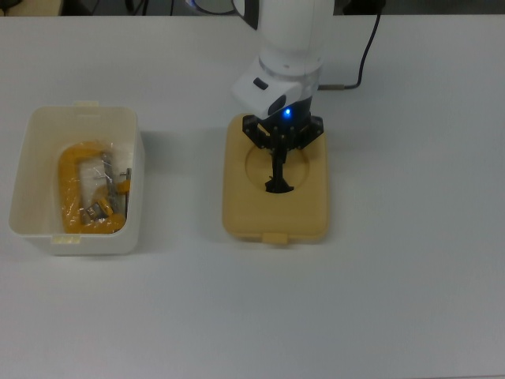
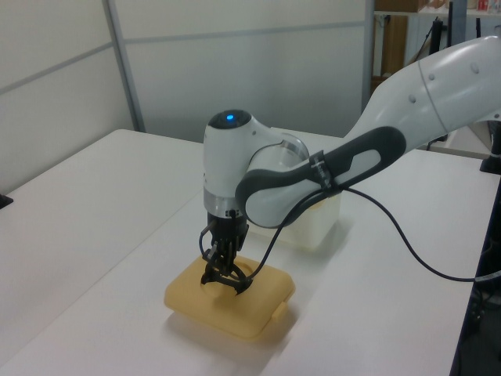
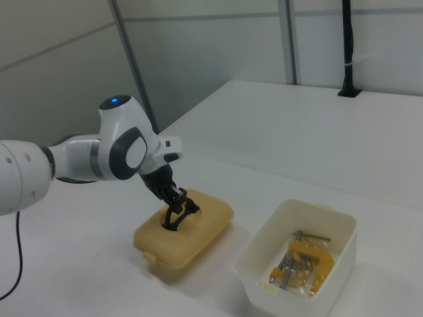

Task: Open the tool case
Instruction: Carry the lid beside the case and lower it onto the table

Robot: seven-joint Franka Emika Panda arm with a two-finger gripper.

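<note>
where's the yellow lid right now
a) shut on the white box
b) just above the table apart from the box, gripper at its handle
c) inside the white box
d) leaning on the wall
b: the yellow lid hangs just above the table, apart from the open white box, with the gripper at its black handle.

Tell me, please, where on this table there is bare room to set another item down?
In the top view, the widest bare table lies below the white box and the yellow lid. The top view's right, beyond the lid, is bare too. A narrower strip runs between box and lid. It is crowded over the lid, where the hand and arm stand.
</note>
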